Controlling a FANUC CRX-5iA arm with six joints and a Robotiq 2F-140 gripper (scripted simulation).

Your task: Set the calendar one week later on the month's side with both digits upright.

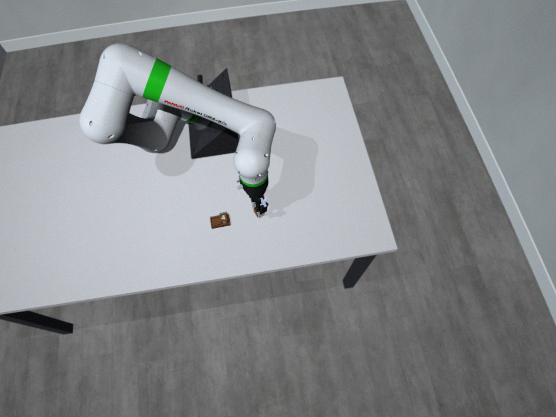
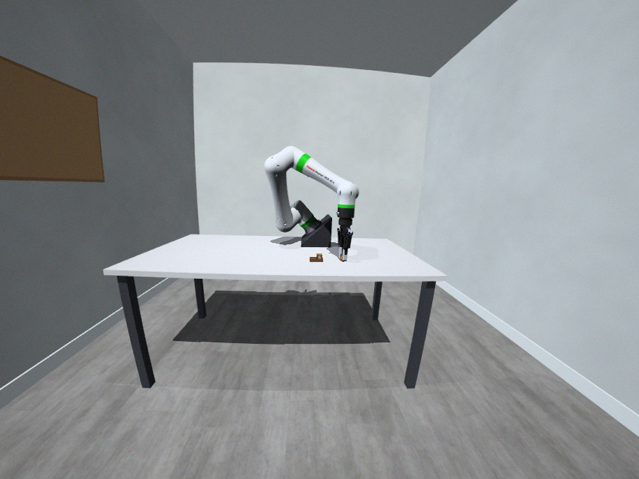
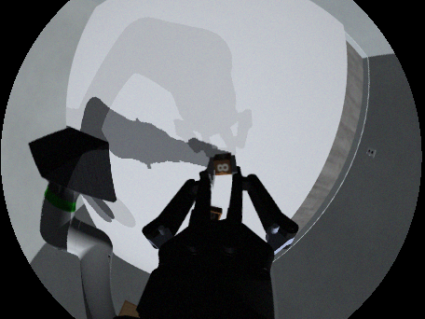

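The top view, near the frame's centre, shows the small brown wooden tray (image 1: 215, 224) lying on the white rectangular table (image 1: 89, 224), with one brown cube (image 1: 223, 218) in its right half, a pale 4 on its upper face; the exterior view shows the same tray (image 2: 313, 260) only as a low brown block, no digit readable; the wrist view shows what the others blur: a second brown wooden cube (image 3: 222, 166) at the fingertips, a pale rounded digit on its facing side that I cannot read for certain; the black two-finger gripper (image 1: 260, 209) points down just right of the tray, apart from it, its fingers narrow and clamped on the second cube, low over the table.
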